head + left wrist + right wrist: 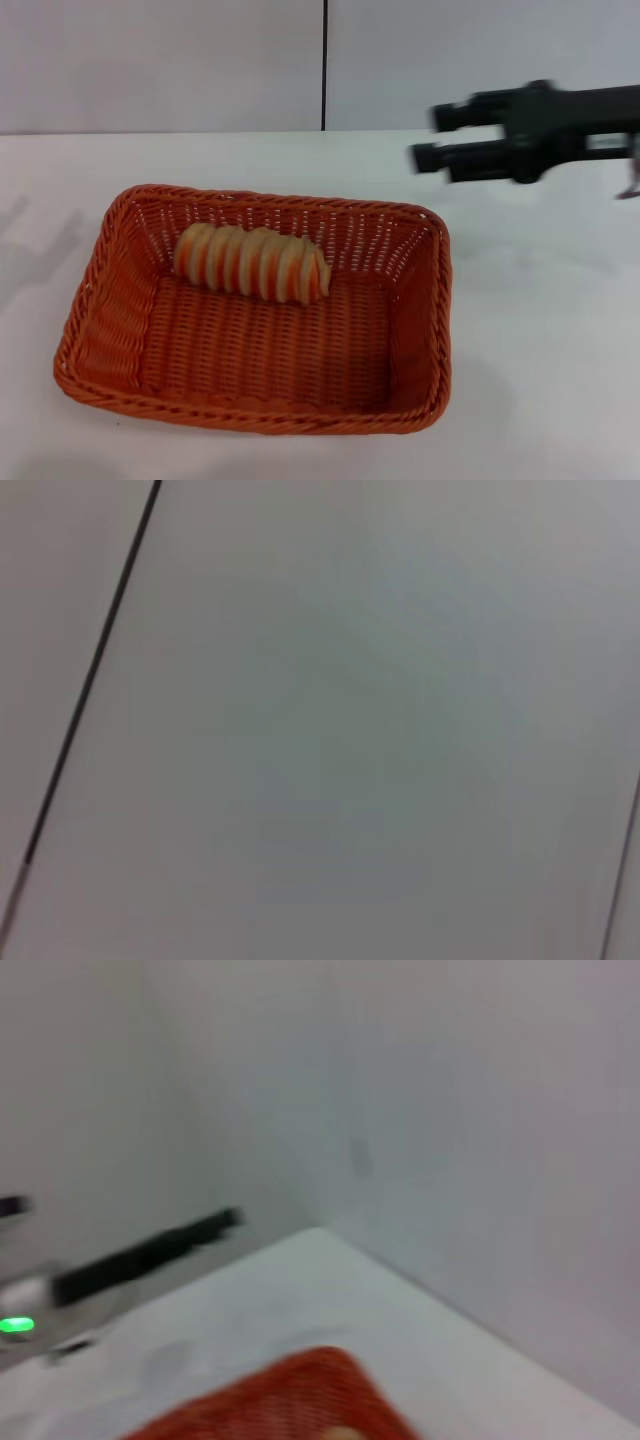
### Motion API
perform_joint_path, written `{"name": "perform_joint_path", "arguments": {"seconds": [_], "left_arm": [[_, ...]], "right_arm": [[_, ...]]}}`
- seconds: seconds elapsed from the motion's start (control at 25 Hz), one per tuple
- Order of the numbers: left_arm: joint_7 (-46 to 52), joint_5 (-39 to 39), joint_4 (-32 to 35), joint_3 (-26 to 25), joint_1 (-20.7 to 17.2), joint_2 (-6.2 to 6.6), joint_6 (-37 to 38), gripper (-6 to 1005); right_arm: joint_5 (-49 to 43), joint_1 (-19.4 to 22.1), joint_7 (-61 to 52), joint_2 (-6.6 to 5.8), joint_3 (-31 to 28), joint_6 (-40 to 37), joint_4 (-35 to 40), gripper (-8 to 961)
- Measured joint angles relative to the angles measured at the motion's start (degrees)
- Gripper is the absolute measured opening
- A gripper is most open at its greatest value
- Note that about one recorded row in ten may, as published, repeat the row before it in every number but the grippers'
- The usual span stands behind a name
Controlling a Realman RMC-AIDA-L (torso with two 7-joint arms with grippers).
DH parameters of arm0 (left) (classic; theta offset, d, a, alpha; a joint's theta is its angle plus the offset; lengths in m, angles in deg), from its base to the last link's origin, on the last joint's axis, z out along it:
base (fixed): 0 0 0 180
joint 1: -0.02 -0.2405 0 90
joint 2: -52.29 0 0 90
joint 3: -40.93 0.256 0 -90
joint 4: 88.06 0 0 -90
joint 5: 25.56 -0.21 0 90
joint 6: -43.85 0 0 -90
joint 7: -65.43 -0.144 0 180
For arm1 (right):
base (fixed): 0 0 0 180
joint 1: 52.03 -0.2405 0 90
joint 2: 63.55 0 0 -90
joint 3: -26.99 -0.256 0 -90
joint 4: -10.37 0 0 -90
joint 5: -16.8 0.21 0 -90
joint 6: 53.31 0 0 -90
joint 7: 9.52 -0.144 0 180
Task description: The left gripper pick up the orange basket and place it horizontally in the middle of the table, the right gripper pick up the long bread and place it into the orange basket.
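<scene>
From my head camera, the orange basket (255,310) sits lengthwise across the white table (540,330), its woven sides sloping up to a braided rim. Against its far wall lies the long bread (253,263), oblong, ridged, cream with orange-brown stripes. My right gripper (432,138) hangs level above the table beyond the basket's far right corner, fingers parted and holding nothing. My left wrist camera shows only blank grey panels. Through my right wrist camera, a basket corner (290,1405) shows, with my left gripper (150,1252) far off across the table; I cannot tell its state.
</scene>
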Motion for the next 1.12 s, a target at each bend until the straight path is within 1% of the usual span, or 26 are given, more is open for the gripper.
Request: {"name": "perform_joint_path", "arguments": {"seconds": [0.08,0.12,0.16,0.2,0.24,0.28,0.32,0.36,0.4,0.44,0.48,0.52,0.56,0.6,0.64,0.76,0.8,0.84,0.88,0.92,0.96,1.0,1.04,1.08,1.12], "left_arm": [[-0.6,0.0,0.0,-0.3,-0.3,0.00,0.0,832],[-0.9,0.0,0.0,-0.6,-0.5,0.00,0.0,832],[-1.1,0.0,0.0,-0.8,-0.6,0.00,0.0,832],[-1.4,0.0,-0.1,-1.1,-0.9,0.00,0.0,832],[-1.7,0.0,-0.1,-1.4,-1.0,0.00,0.0,832],[-2.3,0.1,-0.2,-1.6,-1.2,0.00,0.0,832],[-3.4,0.1,-0.3,-1.9,-1.4,0.00,0.0,832],[-3.4,0.1,-0.3,-1.9,-1.4,0.00,0.0,832],[-4.7,0.1,-0.5,-2.4,-1.6,-0.11,0.0,832],[-4.7,0.1,-0.5,-2.4,-1.6,-0.11,0.0,832],[-5.2,0.1,-0.7,-2.8,-1.7,-0.17,0.0,832],[-6.6,0.1,-1.7,-3.6,-1.8,-0.20,0.1,832],[-6.6,0.1,-1.7,-3.6,-1.8,-0.20,0.1,832],[-8.0,0.1,-2.9,-4.4,-2.0,-0.17,0.1,832],[-8.0,0.1,-2.9,-4.4,-2.0,-0.17,0.1,832],[-10.8,0.1,-4.7,-6.2,-2.4,-0.23,0.5,832],[-11.9,0.1,-5.3,-6.8,-2.6,-0.28,0.7,832],[-13.3,0.1,-6.1,-7.6,-2.7,-0.30,0.9,832],[-14.4,0.1,-6.7,-8.2,-2.9,-0.31,1.2,832],[-17.7,0.1,-8.5,-10.2,-3.3,-0.31,2.2,832],[-17.7,0.1,-8.5,-10.2,-3.3,-0.31,2.2,832],[-19.4,0.1,-9.6,-11.6,-3.6,-0.31,2.9,832],[-20.9,0.1,-10.6,-12.7,-3.8,-0.31,3.4,832],[-23.1,0.2,-12.0,-14.5,-4.1,-0.32,4.1,832],[-26.6,0.2,-14.7,-18.3,-4.7,-0.39,5.1,832]], "right_arm": [[-1.2,3.1,-0.4,0.34,-3.2,0.0,2.6,667],[-1.6,4.9,-0.4,0.49,-6.9,-0.7,3.0,667],[-1.6,4.9,-0.4,0.49,-6.9,-0.7,3.0,667],[-1.0,6.6,0.8,0.54,-10.9,-1.3,1.9,667],[-1.0,6.6,0.8,0.54,-10.9,-1.3,1.9,667],[0.5,7.7,2.8,0.59,-12.5,-1.6,0.7,667],[5.1,9.6,7.7,0.58,-13.8,-1.4,-2.3,667],[5.1,9.6,7.7,0.58,-13.8,-1.4,-2.3,667],[11.8,12.0,14.2,0.51,-14.5,-0.4,-6.7,667],[11.8,12.0,14.2,0.51,-14.5,-0.4,-6.7,667],[15.4,13.2,17.9,0.47,-14.9,0.1,-9.4,667],[21.2,14.8,24.9,0.39,-15.8,0.6,-14.4,667],[21.2,14.8,24.9,0.39,-15.8,0.6,-14.4,667],[28.4,15.9,35.2,0.39,-16.7,0.5,-21.8,667],[28.4,15.9,35.2,0.39,-16.7,0.5,-21.8,667],[38.4,16.4,50.3,0.35,-17.3,-0.5,-33.5,667],[43.7,16.4,58.9,0.30,-17.4,-1.1,-39.9,667],[43.7,16.4,58.9,0.30,-17.4,-1.1,-39.9,667],[47.3,16.2,64.2,0.27,-17.4,-1.4,-44.1,667],[52.4,15.8,70.9,0.27,-17.5,-2.0,-50.1,667],[52.4,15.8,70.9,0.27,-17.5,-2.0,-50.1,667],[57.9,15.3,76.6,0.30,-17.5,-2.8,-55.9,667],[57.9,15.3,76.6,0.30,-17.5,-2.8,-55.9,667],[60.6,15.0,79.2,0.31,-17.5,-3.3,-58.8,667],[65.6,14.5,83.5,0.32,-17.5,-4.6,-63.8,667]]}}
